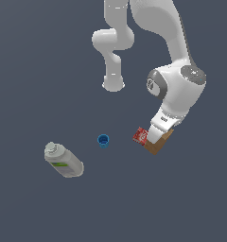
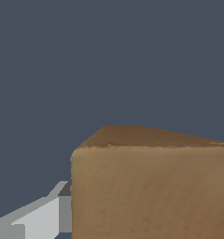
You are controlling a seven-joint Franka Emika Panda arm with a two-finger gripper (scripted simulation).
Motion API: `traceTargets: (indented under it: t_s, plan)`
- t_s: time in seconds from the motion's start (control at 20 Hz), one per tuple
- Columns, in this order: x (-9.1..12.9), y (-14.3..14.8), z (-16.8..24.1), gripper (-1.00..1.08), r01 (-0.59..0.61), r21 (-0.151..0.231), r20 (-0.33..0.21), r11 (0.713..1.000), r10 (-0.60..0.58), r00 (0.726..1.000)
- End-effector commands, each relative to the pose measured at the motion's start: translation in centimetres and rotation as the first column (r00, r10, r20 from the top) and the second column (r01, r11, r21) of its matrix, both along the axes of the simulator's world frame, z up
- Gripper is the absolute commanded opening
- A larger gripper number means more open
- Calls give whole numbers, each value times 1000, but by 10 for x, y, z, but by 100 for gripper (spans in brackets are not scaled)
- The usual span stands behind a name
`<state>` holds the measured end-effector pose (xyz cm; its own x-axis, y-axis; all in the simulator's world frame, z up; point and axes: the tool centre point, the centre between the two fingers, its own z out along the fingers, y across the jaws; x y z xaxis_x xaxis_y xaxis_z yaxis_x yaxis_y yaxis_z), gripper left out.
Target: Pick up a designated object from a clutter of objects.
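Note:
The brown cardboard box lies at the exterior view's right, partly under the white hand of the arm. My gripper is down on the box. In the wrist view the box fills the lower right of the frame close up. One grey finger lies flat against its side, and the other finger is hidden behind the box. The jaws look closed on the box. The small red packet sits right beside the box. The tiny blue cup and the grey-white bottle with a green label are apart from it.
The arm's white base and links stand at the back. The floor is plain dark grey-blue. The bottle stands upright at the exterior view's left.

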<state>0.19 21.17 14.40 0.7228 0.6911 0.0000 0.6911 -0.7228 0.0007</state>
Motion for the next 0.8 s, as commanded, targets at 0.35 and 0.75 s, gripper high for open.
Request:
traceTargets:
  t_s: [0.35,0.75]
  plan:
    - [0,-1,1,-100,0,0,0,1000,0,1000]
    - [-1,-28,20,-100,0,0,0,1000,0,1000]
